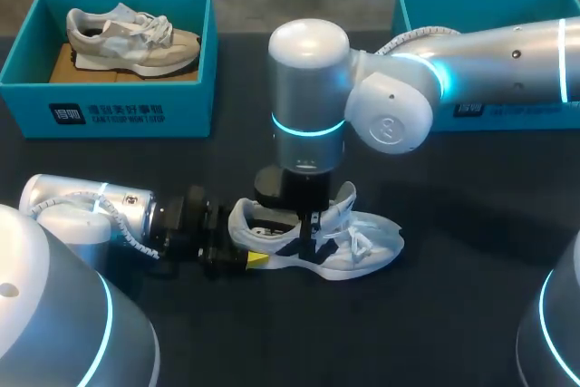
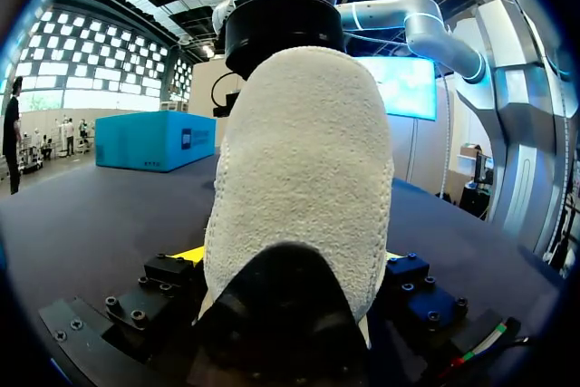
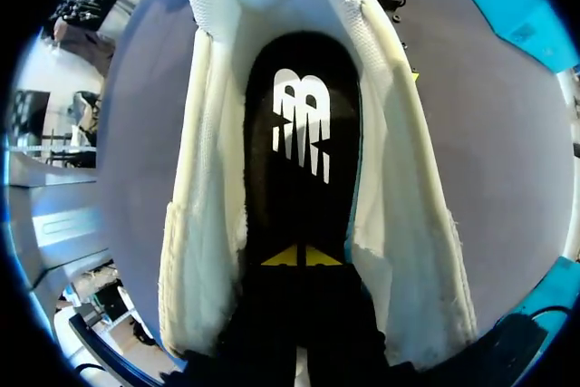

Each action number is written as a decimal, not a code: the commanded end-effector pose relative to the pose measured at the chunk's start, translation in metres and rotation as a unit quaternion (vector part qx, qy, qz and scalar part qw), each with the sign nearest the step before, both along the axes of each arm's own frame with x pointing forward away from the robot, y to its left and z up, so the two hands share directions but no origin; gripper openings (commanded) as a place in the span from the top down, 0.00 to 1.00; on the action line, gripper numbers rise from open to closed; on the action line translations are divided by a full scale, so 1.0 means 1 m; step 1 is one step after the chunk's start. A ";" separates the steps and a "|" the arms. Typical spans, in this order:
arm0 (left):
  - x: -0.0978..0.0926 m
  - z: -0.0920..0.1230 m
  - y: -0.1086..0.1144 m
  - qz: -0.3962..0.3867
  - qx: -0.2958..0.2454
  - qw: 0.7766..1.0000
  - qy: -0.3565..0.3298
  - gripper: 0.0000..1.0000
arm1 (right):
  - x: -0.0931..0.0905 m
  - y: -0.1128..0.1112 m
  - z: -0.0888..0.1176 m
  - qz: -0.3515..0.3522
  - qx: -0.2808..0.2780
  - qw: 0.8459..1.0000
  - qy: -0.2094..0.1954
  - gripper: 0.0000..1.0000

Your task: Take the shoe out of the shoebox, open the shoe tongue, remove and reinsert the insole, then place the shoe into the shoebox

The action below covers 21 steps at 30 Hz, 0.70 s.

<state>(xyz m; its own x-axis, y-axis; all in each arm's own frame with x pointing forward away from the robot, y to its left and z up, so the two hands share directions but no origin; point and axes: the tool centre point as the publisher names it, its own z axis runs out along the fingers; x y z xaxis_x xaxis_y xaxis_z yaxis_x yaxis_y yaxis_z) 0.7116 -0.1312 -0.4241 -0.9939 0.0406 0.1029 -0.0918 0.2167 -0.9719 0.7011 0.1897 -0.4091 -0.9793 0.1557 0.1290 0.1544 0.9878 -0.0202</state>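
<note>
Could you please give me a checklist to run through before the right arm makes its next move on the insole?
1. The shoe is out of its box and lying on the table: ok.
2. The left tool is clamped on the heel from both sides: ok.
3. The tongue is lifted clear of the opening: ok.
4. The right tool is inside the shoe, over the insole: ok.
5. The right tool has a hold on the insole: cannot tell.
6. The far shoebox is free to take the shoe: cannot tell, the right arm hides its inside.
</note>
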 end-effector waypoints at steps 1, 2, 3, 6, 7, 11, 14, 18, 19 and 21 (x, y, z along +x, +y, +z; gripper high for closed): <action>0.003 -0.002 0.000 0.000 0.000 1.000 0.001 1.00 | -0.019 -0.003 0.004 -0.012 0.010 0.999 -0.041 1.00; 0.003 -0.002 0.000 0.000 0.000 1.000 0.001 1.00 | -0.020 -0.003 0.008 -0.013 0.013 0.999 -0.050 1.00; 0.003 -0.002 0.000 0.000 0.000 1.000 0.001 1.00 | -0.021 -0.003 0.012 -0.016 0.016 0.998 -0.058 1.00; 0.003 -0.002 0.000 0.000 0.000 1.000 0.001 1.00 | -0.022 -0.003 0.024 -0.023 0.024 0.996 -0.078 1.00; 0.003 -0.002 0.000 0.000 0.000 1.000 0.001 1.00 | -0.022 -0.003 0.028 -0.025 0.026 0.996 -0.086 1.00; 0.003 -0.002 0.000 0.000 0.000 1.000 0.001 1.00 | -0.021 -0.004 0.039 -0.028 0.031 0.993 -0.108 1.00; 0.003 -0.002 0.000 0.000 0.000 1.000 0.001 1.00 | -0.019 -0.004 0.046 -0.031 0.040 0.991 -0.122 1.00; 0.003 -0.002 0.000 0.000 0.000 1.000 0.001 1.00 | -0.014 -0.003 0.048 -0.036 0.058 0.989 -0.134 1.00; 0.003 -0.002 0.000 0.000 0.000 1.000 0.001 1.00 | -0.013 -0.004 0.048 -0.038 0.065 0.988 -0.138 1.00; 0.003 -0.002 0.000 0.000 0.000 1.000 0.001 1.00 | -0.012 -0.005 0.049 -0.043 0.077 0.985 -0.146 1.00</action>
<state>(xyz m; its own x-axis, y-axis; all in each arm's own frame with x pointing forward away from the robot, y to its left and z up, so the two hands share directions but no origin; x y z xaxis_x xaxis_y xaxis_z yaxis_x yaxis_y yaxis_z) 0.7118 -0.1312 -0.4237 -0.9938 0.0404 0.1032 -0.0922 0.2163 -0.9720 0.6926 0.1951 -0.3602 -0.9652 0.2341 -0.1162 0.2184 0.9668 0.1328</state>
